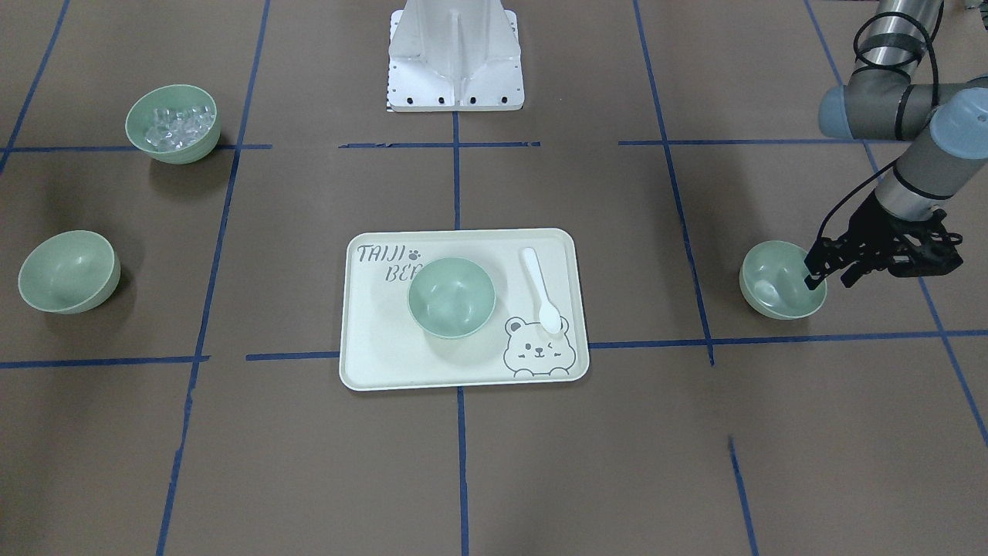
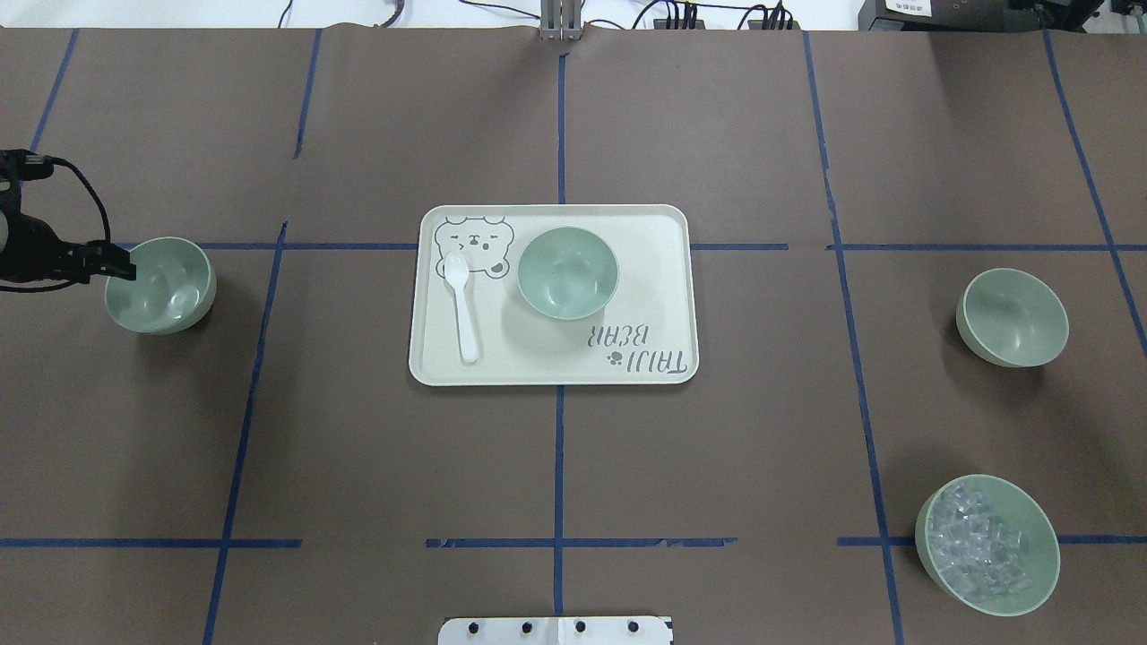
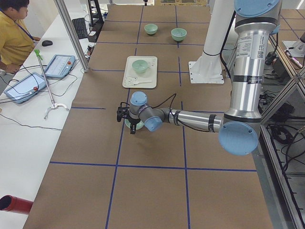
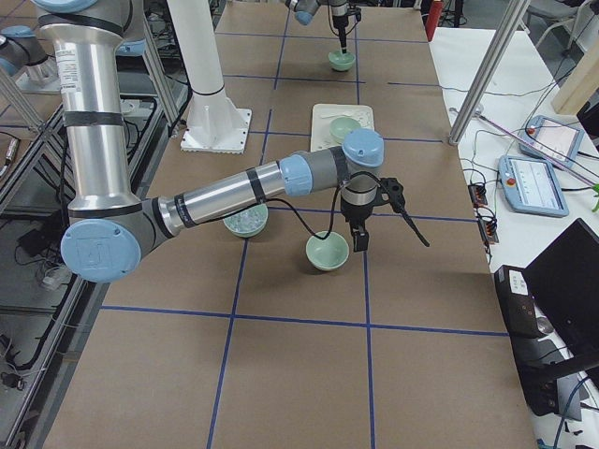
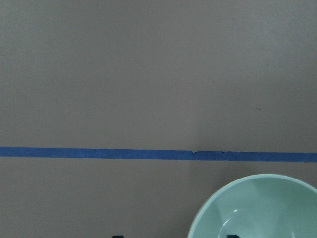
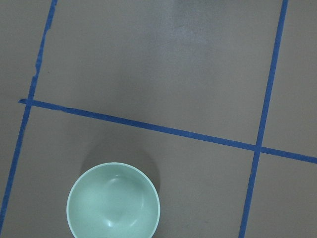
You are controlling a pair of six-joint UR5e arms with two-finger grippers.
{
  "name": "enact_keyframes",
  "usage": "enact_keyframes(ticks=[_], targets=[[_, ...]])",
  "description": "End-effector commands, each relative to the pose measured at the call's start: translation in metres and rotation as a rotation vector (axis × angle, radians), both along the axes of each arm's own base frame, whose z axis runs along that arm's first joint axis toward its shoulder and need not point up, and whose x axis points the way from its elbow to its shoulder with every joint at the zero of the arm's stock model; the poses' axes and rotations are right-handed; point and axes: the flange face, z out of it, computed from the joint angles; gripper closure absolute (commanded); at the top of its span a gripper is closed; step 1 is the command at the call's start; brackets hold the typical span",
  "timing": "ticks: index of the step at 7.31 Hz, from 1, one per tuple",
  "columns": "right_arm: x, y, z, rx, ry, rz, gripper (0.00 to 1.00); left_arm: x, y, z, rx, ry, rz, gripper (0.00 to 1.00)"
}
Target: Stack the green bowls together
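the first pick is judged to be in hand, and no bowl is stacked yet. the left gripper point(image 1: 830, 282) is set at the first bowl point(image 1: 772, 287), at the right of the front view, with one finger inside the rim and one outside. in the left wrist view the jaws are seen spread with the rim between them, not yet pinched.

the next move is judged to call for the jaws to be closed on the rim. the bowl is then to be lifted level, carried to another bowl, likely the tray bowl point(image 2: 567, 273) at the centre of the overhead view, and lowered straight in so that it nests.

the third bowl point(image 2: 1013, 318) is found at the right of the overhead view, well apart from the others. the right gripper point(image 4: 359, 241) is seen only in the right side view, just beside that bowl, and whether its jaws are open cannot be told.

all three bowls are shown empty. the tray bowl and a white spoon point(image 2: 463, 309) are held on the tray point(image 2: 502, 358), apart from each other. the ice bowl point(image 2: 986, 545), at the lower right of the overhead view, is filled with clear cubes and is judged to be no part of the stack.
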Motion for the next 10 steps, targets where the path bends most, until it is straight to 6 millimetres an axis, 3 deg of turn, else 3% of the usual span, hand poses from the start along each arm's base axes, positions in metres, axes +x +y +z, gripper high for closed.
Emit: enact_keyframes(ticks=[1,2,3,5,6,7,8,10], targets=[[0.000,0.000,0.000,-0.001,0.000,0.001,0.00,0.009,0.004,-0.002,-0.016,0.010,-0.024,1.00],[0.000,0.000,0.000,-0.001,0.000,0.001,0.00,0.009,0.004,-0.006,-0.001,0.019,-0.025,1.00],[0.000,0.000,0.000,-0.001,0.000,0.001,0.00,0.008,0.005,-0.023,0.026,0.036,-0.023,1.00],[0.000,0.000,-0.001,0.001,0.000,0.001,0.00,0.009,0.003,-0.101,0.038,0.053,-0.027,1.00],[0.000,0.000,-0.002,0.002,-0.001,0.001,0.00,0.016,-0.009,-0.162,0.046,0.072,-0.044,1.00],[0.000,0.000,-0.002,0.000,-0.001,0.003,0.00,0.035,-0.038,-0.233,0.045,0.131,-0.113,1.00],[0.000,0.001,-0.004,0.000,-0.002,0.008,0.00,0.062,-0.050,-0.294,0.112,0.160,-0.167,1.00],[0.000,0.001,-0.007,0.005,-0.003,0.009,0.00,0.151,-0.037,-0.361,0.151,0.209,-0.173,1.00]])
